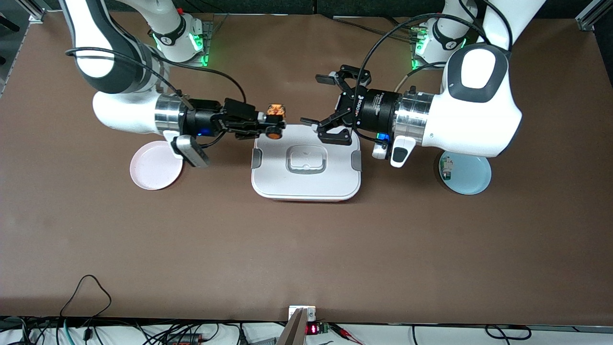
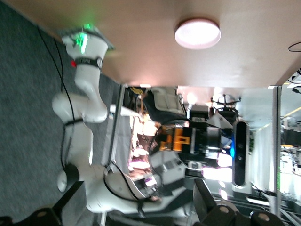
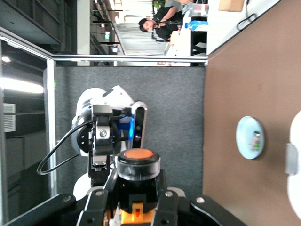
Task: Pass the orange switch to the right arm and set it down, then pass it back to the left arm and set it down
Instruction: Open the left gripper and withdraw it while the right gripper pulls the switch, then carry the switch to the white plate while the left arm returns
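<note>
- The right gripper (image 1: pixel 274 125) is clenched on the orange switch (image 1: pixel 275 122), holding it in the air over the edge of the box (image 1: pixel 306 165) that lies toward the robots' bases.
- In the right wrist view the orange switch (image 3: pixel 137 176) sits between the black fingers (image 3: pixel 94 207), its round orange-topped end pointing sideways, away from the robots' bases.
- The left gripper (image 1: pixel 317 98) hangs with its fingers spread wide and nothing in them, facing the switch, over the same edge of the box and the table just past it.
- In the left wrist view the orange switch (image 2: pixel 175 140) shows farther off, held by the right gripper (image 2: pixel 164 141).
- The white box with grey side clips and a grey recessed handle lies on the brown table (image 1: pixel 306 249), between the two plates.
- A pink plate (image 1: pixel 155 168) lies toward the right arm's end.
- A light blue plate (image 1: pixel 467 175) lies toward the left arm's end, with a small white-and-green component (image 1: pixel 447 168) on it.
</note>
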### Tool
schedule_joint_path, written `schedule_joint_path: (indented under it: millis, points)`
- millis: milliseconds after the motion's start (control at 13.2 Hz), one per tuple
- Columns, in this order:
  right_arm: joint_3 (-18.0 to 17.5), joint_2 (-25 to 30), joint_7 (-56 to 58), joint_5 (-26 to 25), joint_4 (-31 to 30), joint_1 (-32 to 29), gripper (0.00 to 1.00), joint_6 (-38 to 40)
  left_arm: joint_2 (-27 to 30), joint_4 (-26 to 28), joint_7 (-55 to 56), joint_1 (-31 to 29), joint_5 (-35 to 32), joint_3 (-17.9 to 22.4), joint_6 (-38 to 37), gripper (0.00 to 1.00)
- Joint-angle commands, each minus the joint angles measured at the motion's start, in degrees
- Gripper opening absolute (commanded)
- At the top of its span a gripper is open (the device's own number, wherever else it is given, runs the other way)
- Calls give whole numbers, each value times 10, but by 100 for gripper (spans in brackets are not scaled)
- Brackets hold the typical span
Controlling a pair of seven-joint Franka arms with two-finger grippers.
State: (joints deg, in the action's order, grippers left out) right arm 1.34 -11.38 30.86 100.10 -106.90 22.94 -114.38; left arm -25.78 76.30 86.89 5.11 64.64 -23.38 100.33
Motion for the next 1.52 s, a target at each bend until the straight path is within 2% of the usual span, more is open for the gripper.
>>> schedule_joint_path:
  millis: [0,76,228,532,759,911,1215,1443]
  points:
    - [-5,2,8,-19,3,-5,29,0,30,-7,-84,-4,-79,-6,-29,100]
    - [-5,2,8,-25,3,-6,29,0,40,-7,-132,-4,-107,-6,-39,100]
    - [-3,1,8,-92,5,-16,28,-1,58,-5,-183,2,-179,-8,-41,100]
    - [-2,0,10,-305,23,-39,28,-5,77,-3,-310,10,-358,-39,-53,100]
    - [-2,-5,38,-447,28,-49,28,-7,87,-4,-483,10,-502,-51,-131,100]
    - [-2,-9,68,-521,28,-62,28,-7,105,-4,-595,10,-577,-54,-168,100]
    - [-2,-11,112,-692,27,-81,28,-6,136,0,-632,-17,-623,-46,-247,100]
    - [-2,-12,145,-806,21,-87,28,8,149,1,-654,-79,-638,-46,-314,100]
